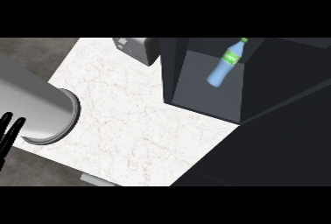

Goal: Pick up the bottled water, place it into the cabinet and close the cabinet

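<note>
- Left hand: only black fingers show, at the view's left edge. They are straight and hold nothing.
- Grey cylindrical container sits just beside them, at the counter's left edge.
- Right hand: not in view.
- White marble counter: small grey box-shaped appliance at its far edge.
- Blue plastic water bottle with green cap and label: already inside the dark open-fronted cabinet at the counter's right side. It is tilted, cap up-right, no hand on it.
- Remaining step, I'd say: shut the door. The dark panel at lower right is probably the door; can't confirm.
- Risks: the leaning bottle tips or rolls out when the door swings, or the door jams on it if it pokes past the front. The left hand is well apart from the cabinet, so it's a long reach.
</note>
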Controlling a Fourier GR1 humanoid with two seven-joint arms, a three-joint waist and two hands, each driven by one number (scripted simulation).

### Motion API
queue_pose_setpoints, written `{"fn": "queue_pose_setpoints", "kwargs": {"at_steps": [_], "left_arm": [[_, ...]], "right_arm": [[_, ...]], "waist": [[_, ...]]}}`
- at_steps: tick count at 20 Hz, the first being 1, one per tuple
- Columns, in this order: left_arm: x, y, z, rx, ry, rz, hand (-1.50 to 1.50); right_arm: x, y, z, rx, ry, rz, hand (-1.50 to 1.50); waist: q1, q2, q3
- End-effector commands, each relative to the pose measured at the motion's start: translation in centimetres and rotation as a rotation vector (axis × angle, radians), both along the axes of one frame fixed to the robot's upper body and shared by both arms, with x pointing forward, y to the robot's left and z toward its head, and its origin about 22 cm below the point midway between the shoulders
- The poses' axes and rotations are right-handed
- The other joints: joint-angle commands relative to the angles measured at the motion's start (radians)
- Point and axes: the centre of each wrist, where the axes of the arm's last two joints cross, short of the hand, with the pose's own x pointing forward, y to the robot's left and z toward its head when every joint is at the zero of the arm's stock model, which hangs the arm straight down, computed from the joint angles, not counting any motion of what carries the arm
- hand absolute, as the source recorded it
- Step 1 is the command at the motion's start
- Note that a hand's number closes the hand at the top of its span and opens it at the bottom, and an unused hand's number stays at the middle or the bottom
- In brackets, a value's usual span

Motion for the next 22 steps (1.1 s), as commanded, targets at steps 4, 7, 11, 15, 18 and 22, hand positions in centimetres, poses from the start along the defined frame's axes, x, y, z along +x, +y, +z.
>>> {"fn": "queue_pose_setpoints", "kwargs": {"at_steps": [4,7,11,15,18,22], "left_arm": [[0.4,0.2,0.0,-0.003,0.003,0.002,-1.5],[0.2,0.1,-0.1,-0.004,0.012,-0.012,-1.5],[0.6,0.8,0.0,-0.005,0.002,0.01,-1.5],[0.5,0.9,-0.2,-0.009,0.012,0.013,-1.5],[0.2,1.4,-0.6,-0.019,0.029,0.022,-1.5],[-0.1,1.5,-0.9,-0.006,0.048,0.029,-1.5]], "right_arm": [[3.4,1.4,-0.1,-0.115,-0.026,-0.096,1.5],[5.0,2.1,-0.3,-0.149,0.0,-0.129,1.5],[7.8,3.1,-0.2,-0.172,0.012,-0.177,1.5],[10.6,5.2,-0.3,-0.177,0.063,-0.202,1.5],[13.0,6.6,0.2,-0.199,0.081,-0.217,1.5],[16.3,9.2,2.1,-0.141,0.086,-0.372,1.5]], "waist": [[-0.001,-0.006,0.0],[-0.001,-0.013,0.002],[-0.004,-0.014,0.003],[-0.01,-0.02,0.009],[-0.01,-0.025,0.01],[-0.04,-0.036,0.015]]}}
